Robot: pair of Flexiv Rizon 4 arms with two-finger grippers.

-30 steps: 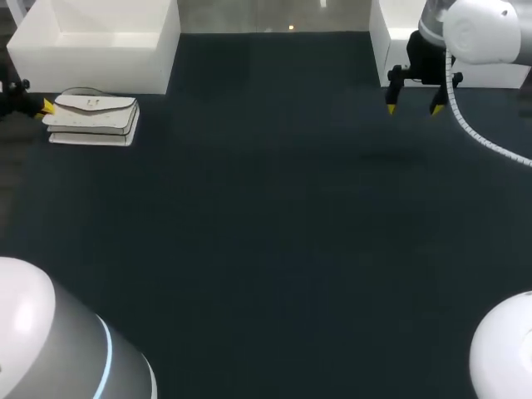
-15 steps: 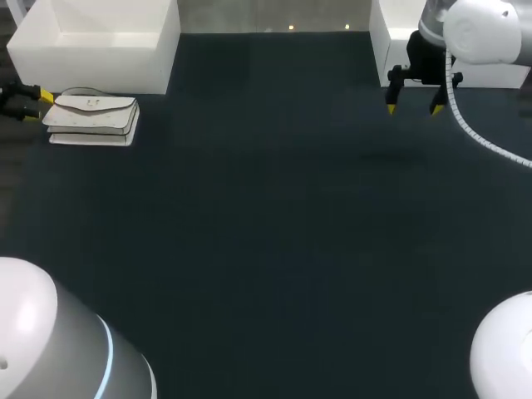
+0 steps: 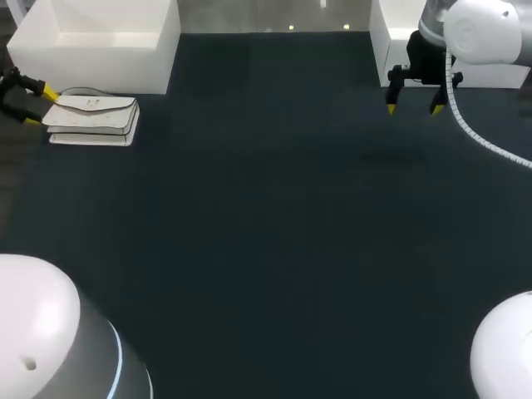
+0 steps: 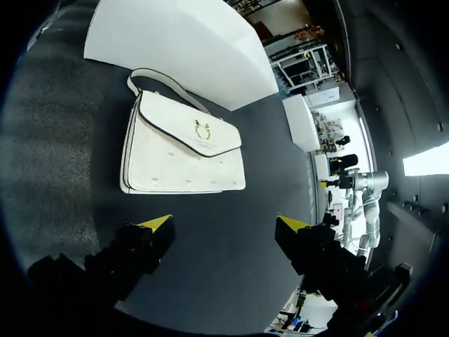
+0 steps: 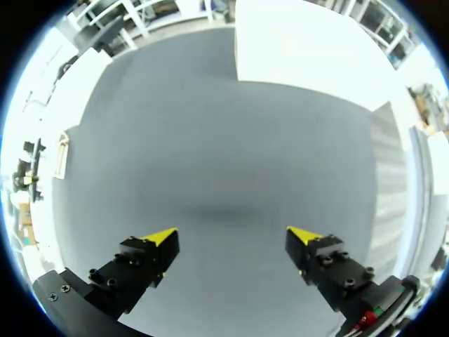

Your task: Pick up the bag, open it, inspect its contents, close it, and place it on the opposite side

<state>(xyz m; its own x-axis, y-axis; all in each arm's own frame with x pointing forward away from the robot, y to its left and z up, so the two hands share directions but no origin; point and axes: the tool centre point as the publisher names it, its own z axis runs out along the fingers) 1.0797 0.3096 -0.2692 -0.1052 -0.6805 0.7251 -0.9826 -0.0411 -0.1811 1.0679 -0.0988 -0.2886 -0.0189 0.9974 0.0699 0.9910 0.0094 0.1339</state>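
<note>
Dark surface (image 3: 266,216), wide and mostly bare through the middle. Two white boxes at the far edge: left box (image 3: 96,41) just behind the bag, right box (image 3: 399,37) behind the right arm.

White bag (image 3: 91,119) flat at the far left of the surface, flap shut with the gold clasp (image 4: 202,129) done up, strap (image 4: 165,83) looped toward the left box. In the left wrist view, bag (image 4: 184,151) just ahead of the jaws, not between them.

Left gripper (image 3: 37,105) raised off the bag's outer end, jaws spread wide, holding nothing; yellow tips close to the bag's edge, not touching it. Right gripper (image 3: 413,108) hanging above the far right of the surface, well apart from the bag, jaws wide, holding nothing.

Bag closed and on the left: fitting either a bag awaiting pickup or one already set down again on this side. No telling which from here.

For any grasp from this pose: jaws square across the bag's thin end, both tips seated past the edge before closing, clear of the strap and the clasp to avoid snagging or popping the flap.
</note>
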